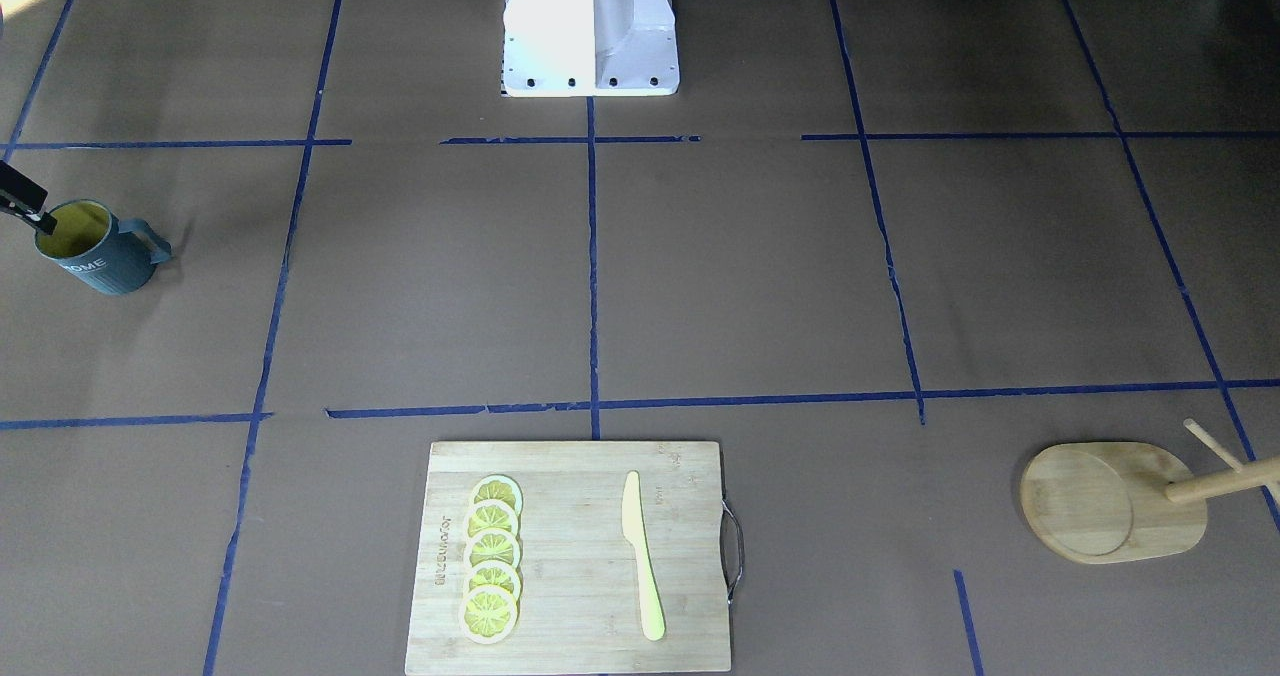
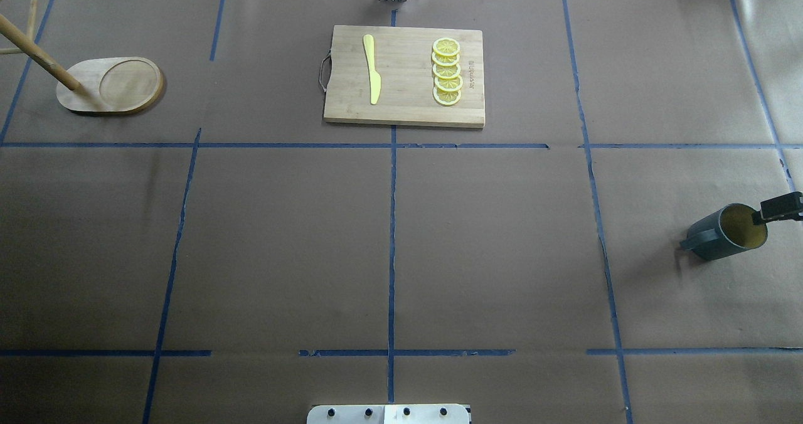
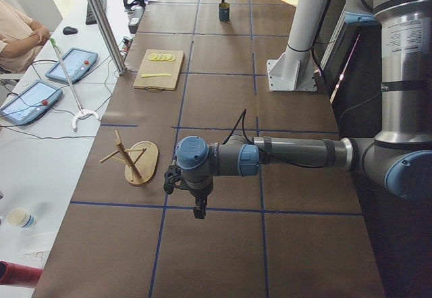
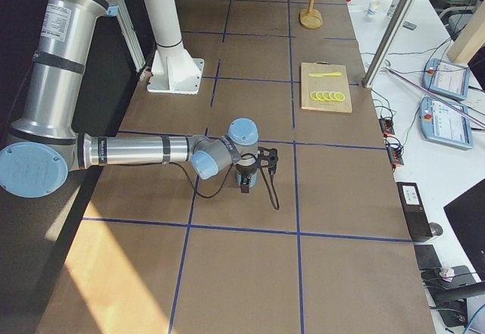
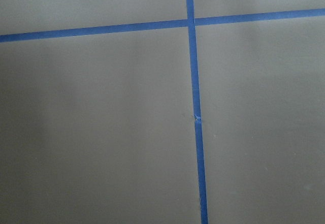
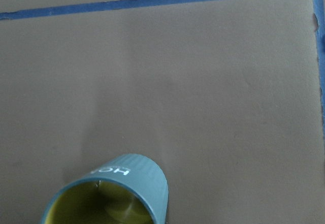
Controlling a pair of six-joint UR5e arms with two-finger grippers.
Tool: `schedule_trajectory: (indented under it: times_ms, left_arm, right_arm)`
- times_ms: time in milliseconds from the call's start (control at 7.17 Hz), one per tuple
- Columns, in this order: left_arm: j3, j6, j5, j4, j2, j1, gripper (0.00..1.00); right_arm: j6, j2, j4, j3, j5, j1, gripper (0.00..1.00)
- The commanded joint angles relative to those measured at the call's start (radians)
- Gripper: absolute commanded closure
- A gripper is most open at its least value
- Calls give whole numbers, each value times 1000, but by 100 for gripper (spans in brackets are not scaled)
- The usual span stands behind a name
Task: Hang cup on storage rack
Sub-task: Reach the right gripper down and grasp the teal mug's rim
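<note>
one cup [image 2: 728, 231], ribbed dark blue-grey with a yellow inside and looped handle, is well away from the cutting board [image 2: 404, 98], toward the robot's right; the right gripper [image 2: 773, 209] puts a dark finger at its rim, grip impossible to tell; the left gripper [image 3: 200, 210] points down from a level forearm, state unclear; one pale wooden rack [image 2: 125, 88], oval-based, sits far from the board on the robot's left; on the board, five lemon slices [image 2: 446, 71] and one yellow knife [image 2: 372, 69]
</note>
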Motion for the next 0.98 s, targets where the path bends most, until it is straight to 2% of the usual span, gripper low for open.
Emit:
schedule_trajectory:
  times_ms: [0, 140, 419, 558, 837]
  left_arm:
    - [-1, 0, 0, 0, 0, 0, 0]
    - [-1, 0, 0, 0, 1, 0, 0]
    - [-1, 0, 0, 0, 1, 0, 0]
    - [0, 0, 0, 0, 1, 0, 0]
    - [2, 0, 0, 0, 3, 0, 0]
  right_arm:
    - [7, -16, 2, -1, -15, -32, 2]
    - [92, -16, 17, 1, -21, -50, 2]
    - [279, -19, 112, -2, -101, -144, 5]
    - [348, -21, 130, -4, -131, -175, 9]
    - [376, -37, 137, -7, -141, -180, 24]
